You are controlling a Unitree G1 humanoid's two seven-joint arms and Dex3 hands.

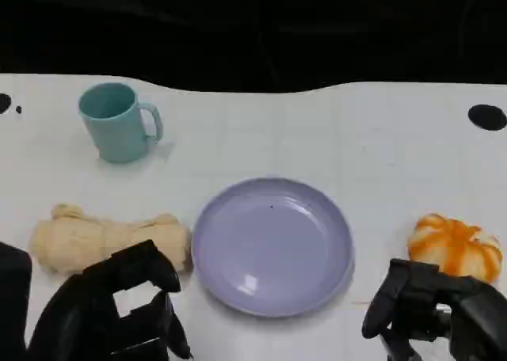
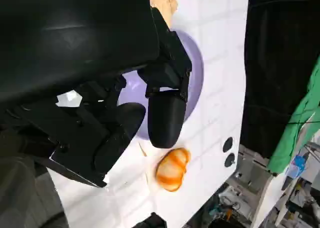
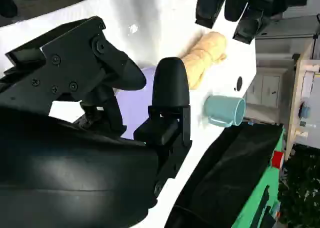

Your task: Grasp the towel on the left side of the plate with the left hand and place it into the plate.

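At plate's [image 1: 317,286] 9 o'clock lies towel [image 1: 87,238]; left hand [image 1: 119,309] at its 6 o'clock, released, empty; right hand [image 1: 432,305] also released.

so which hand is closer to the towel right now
Left. The left hand hangs just in front of the towel, overlapping its near edge, holding nothing. The right hand is across the plate, by the orange thing.

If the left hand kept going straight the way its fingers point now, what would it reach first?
Most likely the right hand: in the head view it lies across from the left hand, at the front of the plate. The hand's height above the table is unclear, so it might pass under.
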